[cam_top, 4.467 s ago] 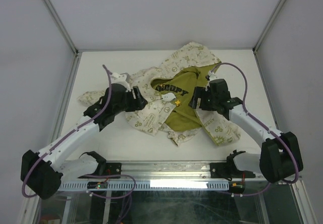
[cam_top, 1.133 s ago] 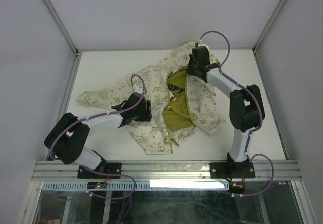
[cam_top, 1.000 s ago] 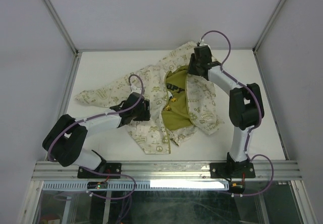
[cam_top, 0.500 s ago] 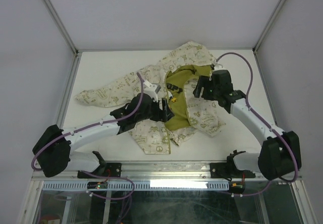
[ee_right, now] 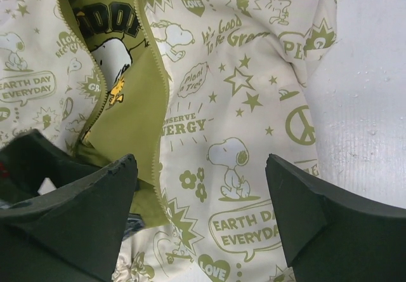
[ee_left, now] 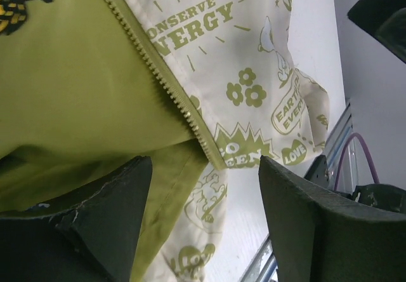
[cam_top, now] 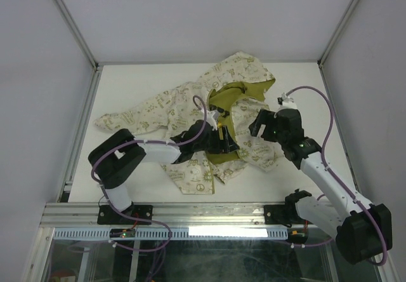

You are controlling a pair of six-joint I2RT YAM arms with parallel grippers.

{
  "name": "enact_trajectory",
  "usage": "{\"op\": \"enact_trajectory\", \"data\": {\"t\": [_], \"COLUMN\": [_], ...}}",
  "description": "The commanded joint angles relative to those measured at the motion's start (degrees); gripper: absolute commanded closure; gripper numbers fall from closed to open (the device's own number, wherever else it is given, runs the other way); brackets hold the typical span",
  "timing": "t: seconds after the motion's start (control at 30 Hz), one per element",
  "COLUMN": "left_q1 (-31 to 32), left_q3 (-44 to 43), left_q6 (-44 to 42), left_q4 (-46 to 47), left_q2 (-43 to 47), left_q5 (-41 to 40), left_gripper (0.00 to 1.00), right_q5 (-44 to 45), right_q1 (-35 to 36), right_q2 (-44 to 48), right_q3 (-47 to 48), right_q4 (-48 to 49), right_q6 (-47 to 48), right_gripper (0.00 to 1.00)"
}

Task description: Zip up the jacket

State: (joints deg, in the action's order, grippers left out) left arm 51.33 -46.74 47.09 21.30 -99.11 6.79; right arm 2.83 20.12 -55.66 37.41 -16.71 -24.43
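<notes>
The cream jacket with olive-green prints lies open on the white table, olive lining showing down the middle. My left gripper is open, low over the lining near the hem; its wrist view shows the zipper teeth of the right front panel running diagonally above the fingers. My right gripper is open and empty above the right front panel; both zipper edges and the printed lining lie up and left of its fingers.
The jacket's left sleeve stretches toward the left wall and the hood lies at the back. Bare white table lies to the right of the jacket. A metal rail runs along the near edge.
My left gripper has moved right across the jacket onto the lining near the hem. My right gripper has pulled back from the collar and hood to above the right front panel.
</notes>
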Motion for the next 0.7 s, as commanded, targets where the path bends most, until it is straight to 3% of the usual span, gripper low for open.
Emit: {"op": "enact_trajectory", "data": {"t": [0.0,0.2,0.33,0.53,0.67], "left_q1": [1.1,2.4,3.6,5.1,6.2], "left_q3": [-4.8,-8.7,-5.9,-3.2,-3.8], "left_q6": [4.4,4.5,7.3,6.5,5.6], "left_q4": [9.0,14.0,18.9,18.7,19.2], "left_q2": [-5.2,-10.7,-6.8,-0.6,-1.8], "left_q5": [2.9,5.7,5.9,6.6,7.5], "left_gripper": [0.31,0.35,0.45,0.47,0.49], "right_q5": [2.6,2.7,2.2,2.2,2.1], "right_q1": [0.1,0.1,0.1,0.1,0.1], "right_q2": [2.5,2.1,3.0,4.8,4.9], "right_q3": [-0.8,-1.4,-1.3,-0.6,-0.5], "right_q4": [4.9,5.5,4.9,3.7,3.5], "right_q6": [-2.0,-2.4,-2.6,-2.4,-2.6], "right_gripper": [0.14,0.14,0.14,0.13,0.13]}}
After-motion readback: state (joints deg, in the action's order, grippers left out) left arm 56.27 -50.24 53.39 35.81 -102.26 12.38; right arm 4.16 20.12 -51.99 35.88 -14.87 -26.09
